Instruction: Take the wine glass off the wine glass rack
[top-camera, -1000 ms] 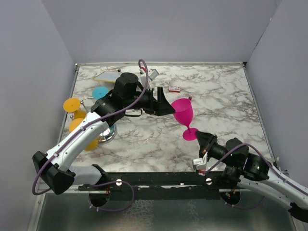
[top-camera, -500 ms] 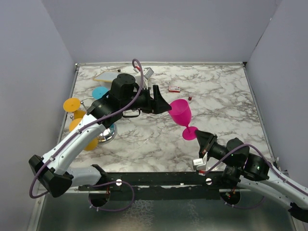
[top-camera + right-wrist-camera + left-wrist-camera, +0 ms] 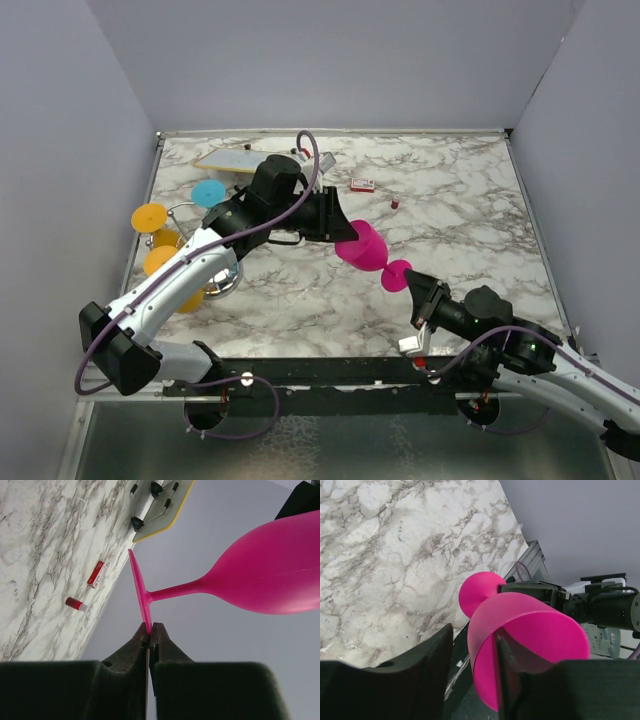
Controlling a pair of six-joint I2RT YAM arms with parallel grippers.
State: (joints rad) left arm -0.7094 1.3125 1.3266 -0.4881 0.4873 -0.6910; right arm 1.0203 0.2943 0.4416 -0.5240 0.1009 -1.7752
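Wine glass [image 3: 360, 247] foot pinched by right gripper [image 3: 149, 628]; left gripper [image 3: 472, 647] straddles rim, grip unclear.

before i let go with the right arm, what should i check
1. right gripper pinching the wine glass by its foot: ok, shut on the edge.
2. left gripper straddling the bowl wall: ok, one finger inside.
3. left grip tight: cannot tell, gap by the outer finger.
4. glass off the wine glass rack: ok, well apart.
5. glass upright: not ok, strongly tilted.
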